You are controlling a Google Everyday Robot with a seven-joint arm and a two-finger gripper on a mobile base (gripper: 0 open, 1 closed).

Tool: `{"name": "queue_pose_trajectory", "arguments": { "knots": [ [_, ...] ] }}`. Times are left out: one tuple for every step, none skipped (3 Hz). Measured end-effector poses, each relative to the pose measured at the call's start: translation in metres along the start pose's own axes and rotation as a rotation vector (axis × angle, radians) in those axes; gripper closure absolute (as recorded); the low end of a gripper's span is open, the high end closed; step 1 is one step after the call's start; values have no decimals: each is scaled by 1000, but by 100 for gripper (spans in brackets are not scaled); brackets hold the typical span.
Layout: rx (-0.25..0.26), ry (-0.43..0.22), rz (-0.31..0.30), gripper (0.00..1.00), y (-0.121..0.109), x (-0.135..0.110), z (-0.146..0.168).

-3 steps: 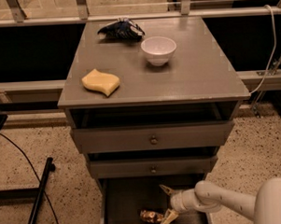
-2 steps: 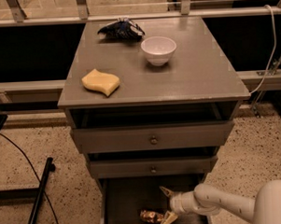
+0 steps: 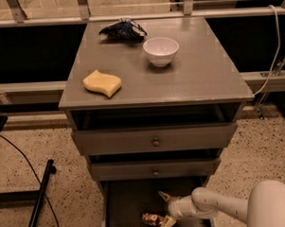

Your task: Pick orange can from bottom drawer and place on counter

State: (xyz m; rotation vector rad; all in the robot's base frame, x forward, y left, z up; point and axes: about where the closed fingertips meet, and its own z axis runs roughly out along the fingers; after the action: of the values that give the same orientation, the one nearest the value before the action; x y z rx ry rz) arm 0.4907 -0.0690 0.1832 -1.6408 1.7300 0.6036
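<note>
Spotting the can (image 3: 152, 220) on its side, low in the drawer (image 3: 122, 201), just left of the claw (image 3: 164, 210) and seemingly brushing its lower finger; coming in from the right on a white arm (image 3: 217, 206), claw spread wide, nothing pinched yet.

Looks like the closing-in before the grasp; best done by easing further left until both fingers straddle the can's middle, not its near end; keep low and level with the drawer floor so as not to shove the can off leftward; squeeze only once centred, being round and shiny and likely to roll or squirt free; then draw back out toward the open front before rising, minding the middle drawer front (image 3: 154, 170) just above the claw.

Up on the counter (image 3: 202, 75), well above the claw: sponge (image 3: 102, 83) up to the left, dark cloth (image 3: 122, 30) further back, bowl (image 3: 160, 50) almost straight overhead; bare patch up to the right probably the safest landing spot.

Against a second ago: crept a touch left and down, nearer the can; same spread as before; can not visibly shifted; counter items unmoved.
</note>
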Motion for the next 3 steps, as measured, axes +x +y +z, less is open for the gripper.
{"name": "queue_pose_trajectory", "arguments": {
  "knots": [
    [-8,10,13,4,1,8,10],
    [-11,22,31,4,2,18,19],
    [-17,32,49,9,3,27,26]
  ]
}}
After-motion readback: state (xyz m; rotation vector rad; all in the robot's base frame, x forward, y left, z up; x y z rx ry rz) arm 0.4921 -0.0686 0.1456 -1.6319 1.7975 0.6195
